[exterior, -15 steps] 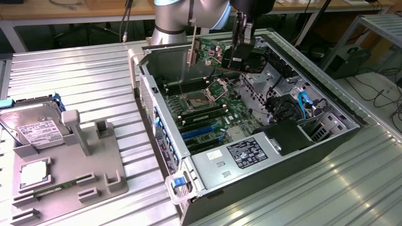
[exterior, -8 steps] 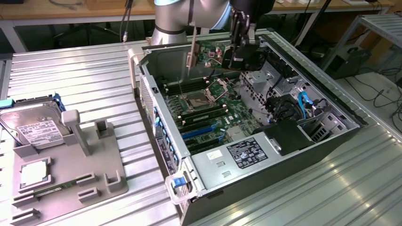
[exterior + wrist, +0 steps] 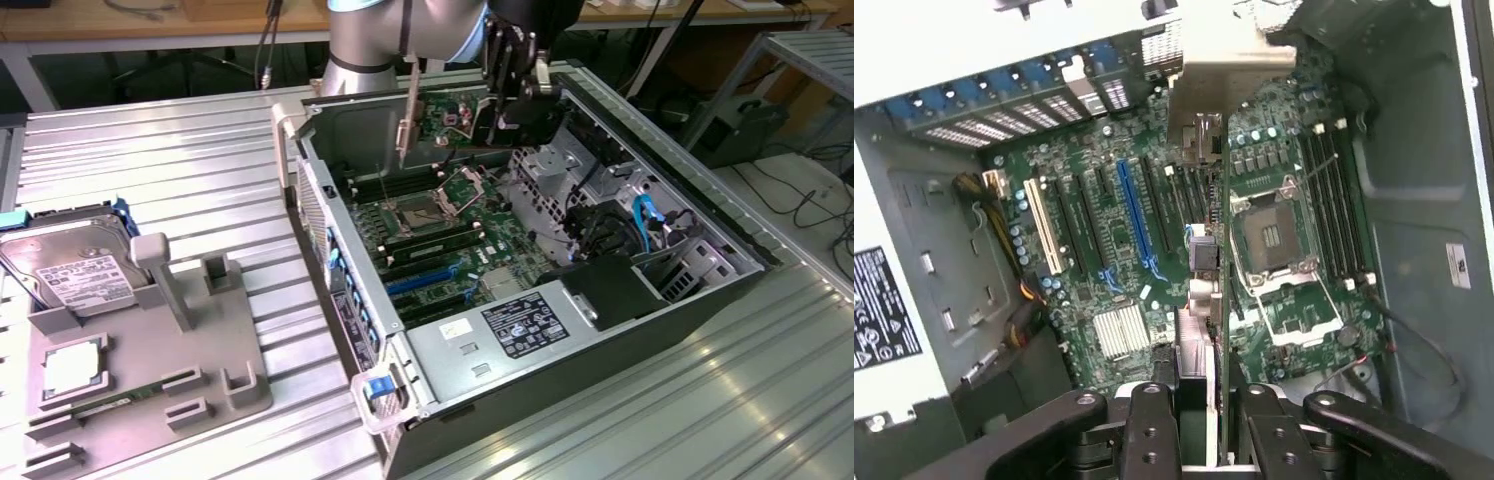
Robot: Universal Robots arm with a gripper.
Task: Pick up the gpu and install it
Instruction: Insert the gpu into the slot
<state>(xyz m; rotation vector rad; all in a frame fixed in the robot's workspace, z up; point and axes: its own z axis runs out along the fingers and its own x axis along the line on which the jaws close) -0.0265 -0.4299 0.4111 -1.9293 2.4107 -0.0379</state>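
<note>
The gpu (image 3: pixel 454 118), a dark green card with a pale metal bracket (image 3: pixel 408 120) at one end, hangs on edge above the open computer case (image 3: pixel 694 300). My gripper (image 3: pixel 511 128) is shut on it from above. In the wrist view the gpu (image 3: pixel 1224 250) runs edge-on away from my gripper (image 3: pixel 1209 415), with its bracket (image 3: pixel 1229 65) at the far end. It hovers over the motherboard (image 3: pixel 1104 190) between the expansion slots and the CPU socket (image 3: pixel 1269 235), apart from the board.
A long blue slot (image 3: pixel 1134 225) and black slots lie beside the card's line. A grey fixture tray (image 3: pixel 147 370) at the exterior view's left holds a silver hard drive (image 3: pixel 80 275), a CPU (image 3: pixel 74 365) and a memory stick (image 3: pixel 100 405). Cables and drive bays (image 3: pixel 641 225) crowd the case's right side.
</note>
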